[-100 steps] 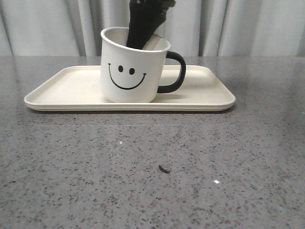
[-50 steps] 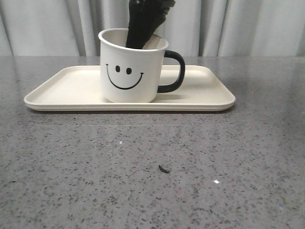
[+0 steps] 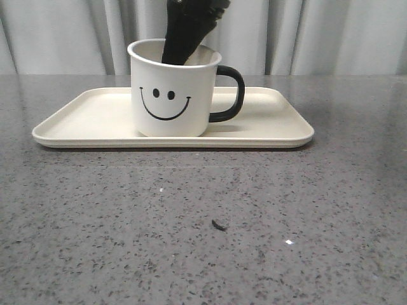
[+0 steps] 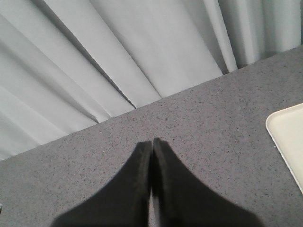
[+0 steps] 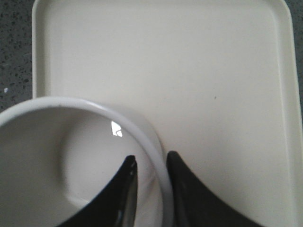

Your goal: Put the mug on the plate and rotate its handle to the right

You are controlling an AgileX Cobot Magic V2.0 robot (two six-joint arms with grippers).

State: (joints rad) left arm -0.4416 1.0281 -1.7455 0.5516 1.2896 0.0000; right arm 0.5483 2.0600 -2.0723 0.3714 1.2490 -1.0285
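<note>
Front view: white smiley-faced mug upright, black handle pointing right.

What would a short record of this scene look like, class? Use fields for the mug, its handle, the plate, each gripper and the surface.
mug: white mug with smiley face, standing upright on the plate
handle: black handle pointing to the front view's right
plate: cream plate, flat on the table
right gripper: right gripper pinching the mug's wall, one of its fingers inside, one outside
left gripper: left gripper shut, empty, off the plate
surface: grey speckled table
</note>
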